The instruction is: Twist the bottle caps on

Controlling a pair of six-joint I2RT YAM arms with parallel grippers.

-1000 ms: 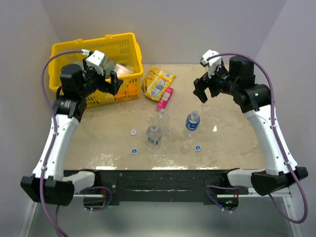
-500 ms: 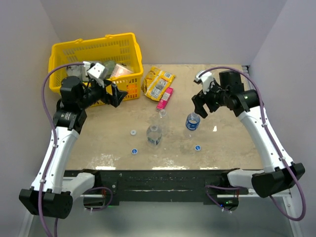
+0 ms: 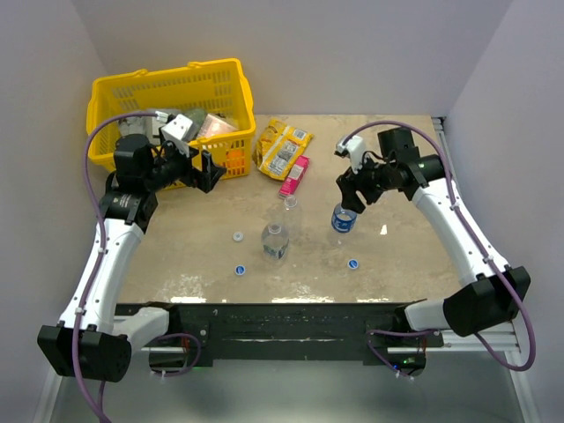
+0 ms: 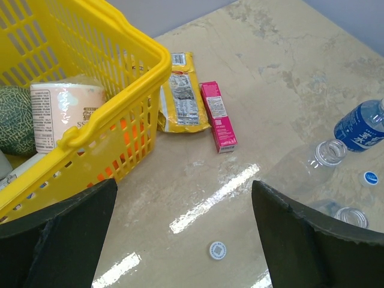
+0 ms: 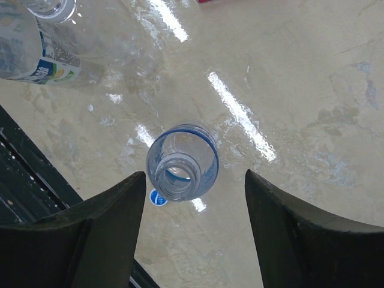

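Note:
Three uncapped bottles stand mid-table: a blue-labelled bottle (image 3: 344, 218) (image 5: 183, 162) and two clear bottles (image 3: 275, 241) (image 3: 289, 208), only one of them with a label. On the table lie the bottle caps: a whitish cap (image 3: 238, 236) (image 4: 217, 250), a blue cap (image 3: 239, 269) and another blue cap (image 3: 352, 263) (image 5: 158, 197). My right gripper (image 3: 350, 194) (image 5: 195, 177) hovers open just above the blue-labelled bottle, whose open mouth sits between the fingers without touching them. Over the table beside the basket, my left gripper (image 3: 208, 172) (image 4: 183, 183) stands wide open and empty, with the whitish cap below it.
A yellow basket (image 3: 220, 75) (image 4: 150, 66) holding packaged goods stands at the back left. A yellow snack packet (image 3: 282, 145) (image 4: 180, 99) and a pink packet (image 3: 294, 174) (image 4: 219, 117) lie behind the bottles. The black table edge (image 5: 36, 180) runs well in front of the blue-labelled bottle.
My right arm has come down and left to just over the blue-labelled bottle, and its jaws have narrowed. My left gripper has dropped from the basket rim toward the table.

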